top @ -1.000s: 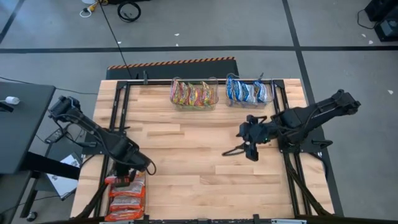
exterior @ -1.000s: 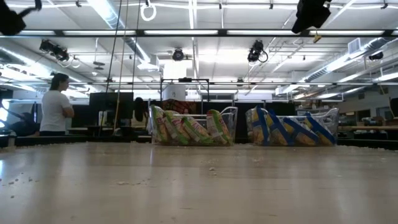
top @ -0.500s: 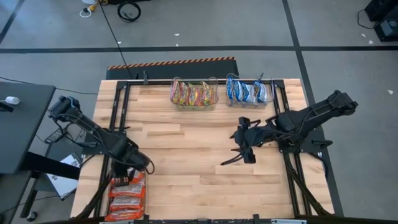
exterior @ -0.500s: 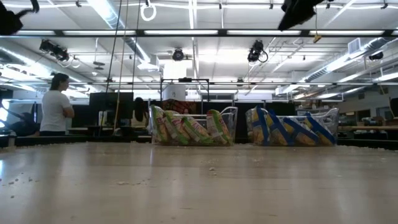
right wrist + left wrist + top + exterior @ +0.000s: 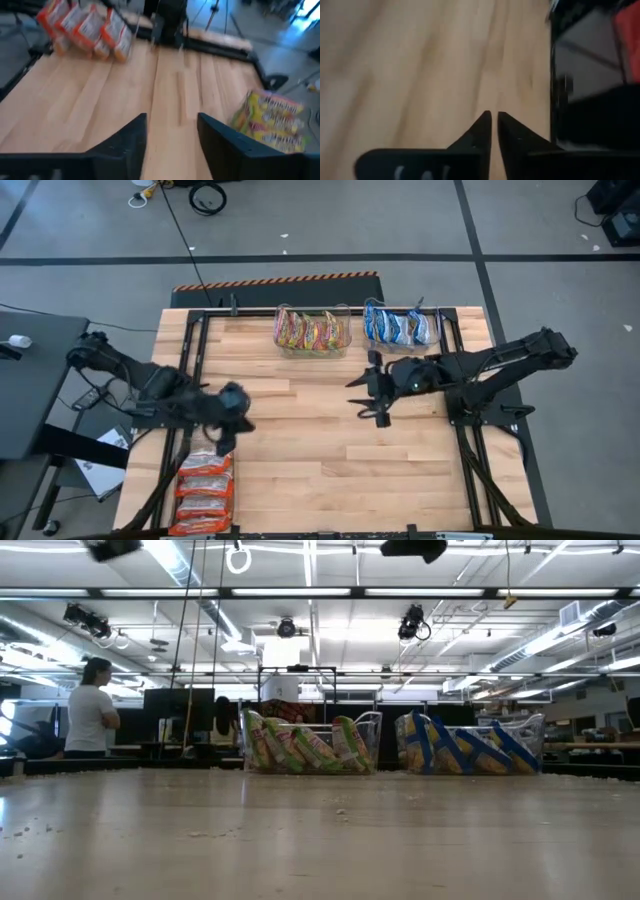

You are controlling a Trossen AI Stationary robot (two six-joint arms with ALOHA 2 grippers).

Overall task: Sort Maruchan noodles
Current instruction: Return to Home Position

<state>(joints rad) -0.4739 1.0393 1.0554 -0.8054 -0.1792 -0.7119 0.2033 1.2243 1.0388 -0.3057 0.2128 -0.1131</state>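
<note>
The Maruchan noodles stand sorted in three groups. Yellow-green packets fill a clear tub at the table's far edge and show in the low view. Blue-and-white packets fill the tub to their right. Red-orange packets lie in a row at the near left corner. My left gripper hovers over bare wood just beyond the red-orange row, shut and empty. My right gripper hangs open and empty over the table's middle right.
A black frame rims the table on its left, far and right sides. Bare wood spreads between the three groups of packets. In the room beyond the table a person stands at the left.
My left gripper has drawn away from the red-orange packets, toward the far edge and slightly right. My right gripper has swung toward the table's left and far edge and has turned about. The farthest red-orange packet has shifted a little right; the other packets have stayed where they were.
</note>
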